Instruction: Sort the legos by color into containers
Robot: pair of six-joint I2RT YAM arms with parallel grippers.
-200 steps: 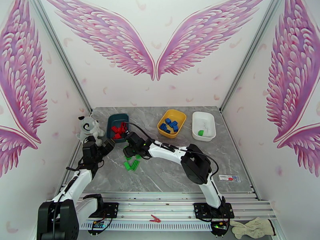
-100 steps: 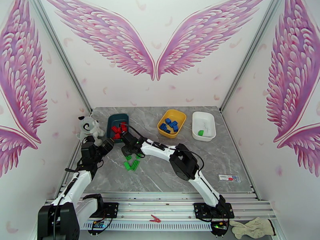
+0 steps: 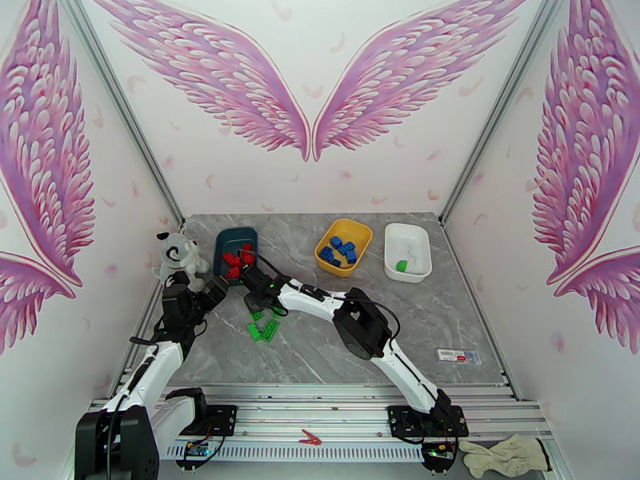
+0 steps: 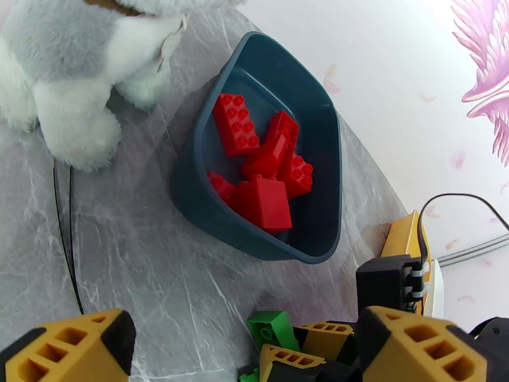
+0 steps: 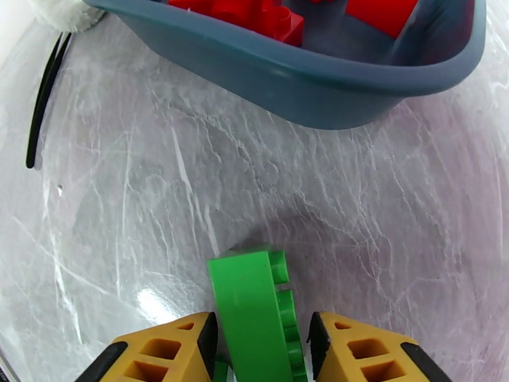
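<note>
Well, marble table, winged walls; right hand grips green lego, left hand wide.

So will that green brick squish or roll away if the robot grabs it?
Probably not squishy: the green brick looks like hard, straight-edged plastic, sitting between the fingers of the right end effector. Its glossy sides might be slippery. Flat faces mean it likely won't roll.

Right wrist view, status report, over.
Left tool open, empty. Right tool straddles green lego, grip unclear. Teal tray with red legos just ahead.
</note>
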